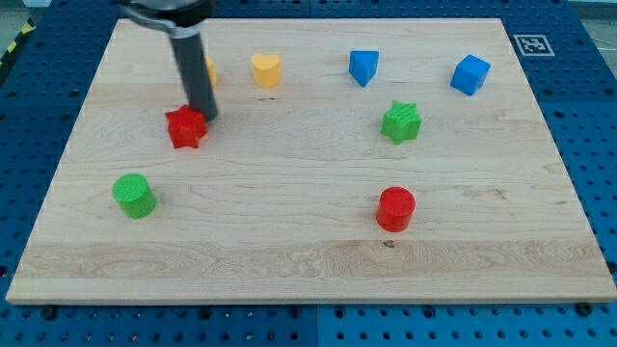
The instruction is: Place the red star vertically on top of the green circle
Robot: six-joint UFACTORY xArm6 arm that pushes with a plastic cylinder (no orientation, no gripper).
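Touching the red star (186, 127) from the view's upper right, my tip (206, 116) stands well above the green circle (134, 196).

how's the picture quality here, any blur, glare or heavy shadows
Camera view: light is even and soft, no glare on the wooden board; blocks such as the green circle cast only faint shadows; the red star is sharp, while the rod above my tip looks slightly blurred.

You find no readable text, brand or number. The only sign is a black-and-white fiducial marker (528, 44) at the board's (289, 260) top right corner.
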